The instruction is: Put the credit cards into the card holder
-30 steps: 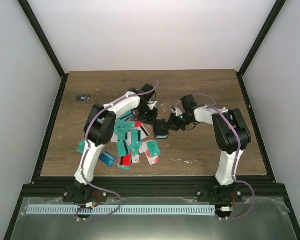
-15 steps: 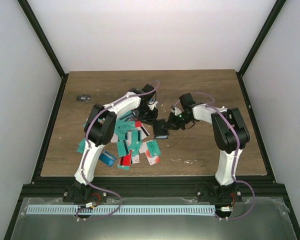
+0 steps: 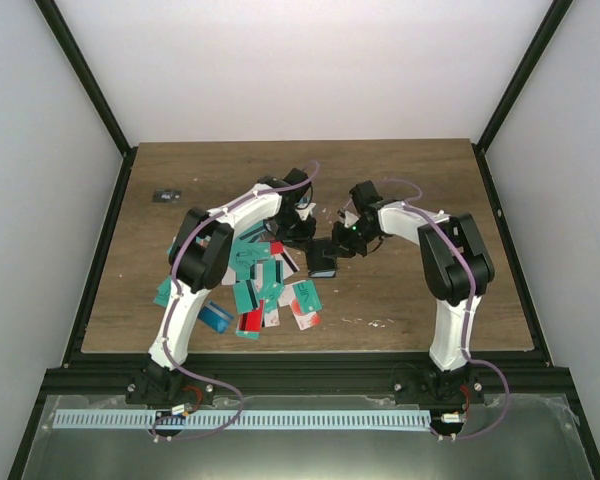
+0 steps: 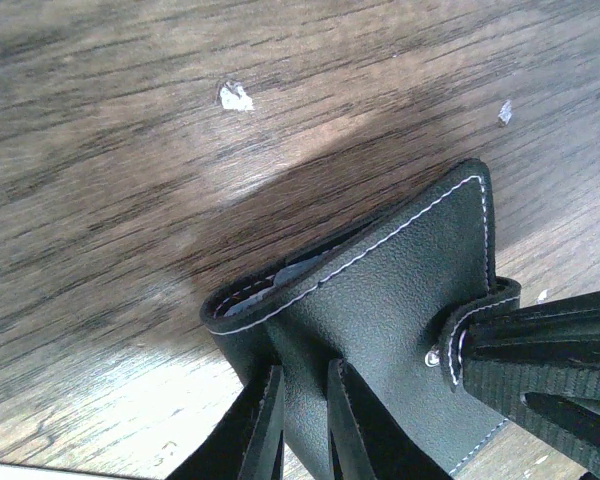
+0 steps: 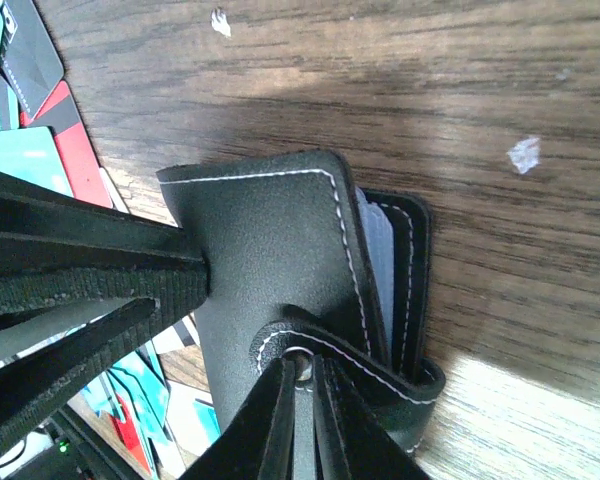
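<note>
Credit cards (image 3: 265,285): a loose overlapping heap of teal, red, white and blue cards lying on the wooden table (image 3: 410,180), left of its middle, under the left arm. None of them is in either gripper.
Left gripper (image 4: 305,375): reaching in over the far edge of the heap; its jaws are nearly together, clamped on the edge of one black cover of the card holder (image 5: 270,240), with the leather pinched between the two fingers.
Right gripper (image 5: 302,365): coming at the holder from the opposite side; its jaws stand only a sliver apart, pinching the snap tab (image 4: 480,305) right at its metal stud.
Card holder, place: between the two grippers near the middle of the table, just right of the heap. From where I stand I can't tell whether its lower edge touches the wood.
Card holder, state: partly spread, the covers pulled a little apart, with pale grey-blue pockets showing in the gap. White stitching runs along the edges.
Small dark object (image 3: 164,195): lying alone near the far left corner, well apart from everything else.
White flecks (image 5: 523,153): a few tiny scraps scattered on the wood around the holder.
</note>
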Controlling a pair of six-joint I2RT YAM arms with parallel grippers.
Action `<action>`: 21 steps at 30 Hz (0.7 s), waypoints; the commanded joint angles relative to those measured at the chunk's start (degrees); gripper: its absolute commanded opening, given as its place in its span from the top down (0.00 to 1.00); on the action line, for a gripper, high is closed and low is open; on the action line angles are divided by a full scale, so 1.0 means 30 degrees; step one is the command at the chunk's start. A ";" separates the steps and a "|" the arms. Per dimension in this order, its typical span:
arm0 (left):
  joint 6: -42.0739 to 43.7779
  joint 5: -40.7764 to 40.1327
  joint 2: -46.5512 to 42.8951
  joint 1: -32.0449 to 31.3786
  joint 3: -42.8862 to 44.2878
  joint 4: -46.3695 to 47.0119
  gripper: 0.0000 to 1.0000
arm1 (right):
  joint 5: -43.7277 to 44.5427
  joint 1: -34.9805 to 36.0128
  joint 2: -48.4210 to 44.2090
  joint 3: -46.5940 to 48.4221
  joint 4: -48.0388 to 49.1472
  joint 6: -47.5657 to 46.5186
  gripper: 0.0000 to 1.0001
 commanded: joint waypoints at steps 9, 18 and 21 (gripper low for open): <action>0.0206 0.0101 0.1432 -0.0472 -0.0489 0.0365 0.85 | 0.2557 0.1296 0.1889 0.1288 -0.0385 0.0135 0.91; 0.0236 0.0176 0.1657 -0.0472 -0.0462 0.0404 0.85 | 0.2915 0.2105 0.2028 0.1146 -0.1015 -0.0123 0.96; 0.0265 0.0204 0.1730 -0.0473 -0.0432 0.0429 0.85 | 0.3590 0.2273 0.2111 0.1126 -0.1393 -0.0243 0.98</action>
